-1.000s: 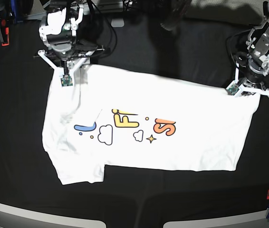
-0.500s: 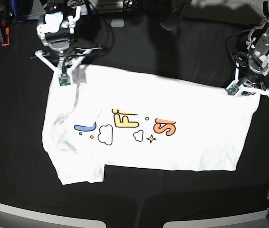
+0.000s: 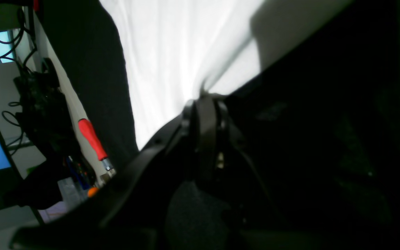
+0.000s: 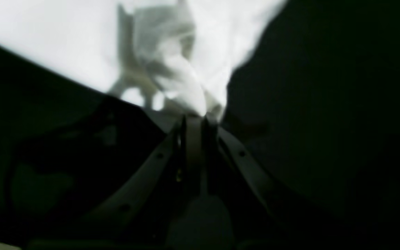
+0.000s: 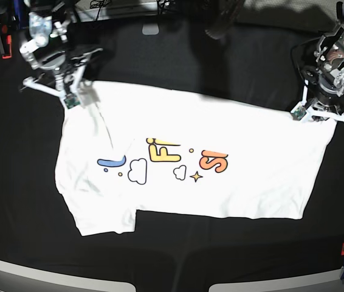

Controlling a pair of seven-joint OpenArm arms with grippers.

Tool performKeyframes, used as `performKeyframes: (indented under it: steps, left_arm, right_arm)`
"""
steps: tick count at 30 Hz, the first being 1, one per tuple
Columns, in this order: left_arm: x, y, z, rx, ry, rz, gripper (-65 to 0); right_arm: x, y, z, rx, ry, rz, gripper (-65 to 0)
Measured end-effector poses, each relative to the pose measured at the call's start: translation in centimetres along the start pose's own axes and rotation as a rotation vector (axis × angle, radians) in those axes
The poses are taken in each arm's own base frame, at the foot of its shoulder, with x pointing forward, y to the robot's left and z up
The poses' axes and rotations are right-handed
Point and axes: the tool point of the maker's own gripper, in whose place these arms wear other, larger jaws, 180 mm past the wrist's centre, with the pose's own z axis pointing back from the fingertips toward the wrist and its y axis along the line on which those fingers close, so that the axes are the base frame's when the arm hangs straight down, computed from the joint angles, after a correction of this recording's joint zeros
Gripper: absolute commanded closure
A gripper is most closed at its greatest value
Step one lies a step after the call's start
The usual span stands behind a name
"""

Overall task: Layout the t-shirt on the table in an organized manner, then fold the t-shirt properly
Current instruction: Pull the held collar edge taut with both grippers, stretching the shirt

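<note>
Lying print-up on the black-draped worktop is one white t-shirt, its soft cloth spread wide between two grippers. At the base view's left, the right gripper points steeply down, clenched on a bunched fold of the t-shirt's corner. Across the cloth, the left gripper reaches down likewise, pinching the t-shirt's opposite upper corner, from which taut creases fan out. Red clamps grip the worktop's edges.

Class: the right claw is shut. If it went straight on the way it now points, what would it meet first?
The shirt: the right claw already pinches a bunched fold of it, so more white cloth lies directly ahead. Depth beyond is unclear.
</note>
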Motion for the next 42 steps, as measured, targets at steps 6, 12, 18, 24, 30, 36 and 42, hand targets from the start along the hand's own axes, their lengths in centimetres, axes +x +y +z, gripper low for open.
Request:
performKeyframes:
  steps: [6, 12, 18, 24, 30, 36, 42]
  left_arm:
    - [0.0, 0.0, 0.0, -0.001, 0.000, 0.001, 0.0]
    - [0.0, 0.0, 0.0, 0.000, 0.001, 0.001, 0.0]
    - [-0.2, 0.0, 0.0, -0.001, 0.009, 0.002, 0.0]
    - [-0.3, 0.0, 0.0, -0.001, 0.017, 0.002, 0.0]
    - [-0.4, 0.0, 0.0, 0.000, 0.022, 0.002, 0.0]
    - [-0.4, 0.0, 0.0, 0.000, 0.024, 0.002, 0.0]
    - [-0.8, 0.0, 0.0, 0.000, 0.046, 0.002, 0.0]
  right_arm:
    - [-0.7, -3.3, 0.2, -0.065, 0.019, 0.104, 0.0]
    - [0.2, -8.5, 0.9, -0.190, 0.009, 0.159, 0.0]
    - [1.5, -11.5, 1.7, -0.253, -0.018, 0.233, 0.0]
    - [2.5, -12.5, 2.1, -0.285, -0.067, 0.212, 0.0]
    - [6.8, -13.2, 2.6, -0.240, -0.203, 0.108, 0.0]
    - [8.3, -11.3, 2.7, -0.103, -0.256, 0.091, 0.0]
    - [5.9, -6.7, 2.1, 0.108, -0.190, 0.200, 0.0]
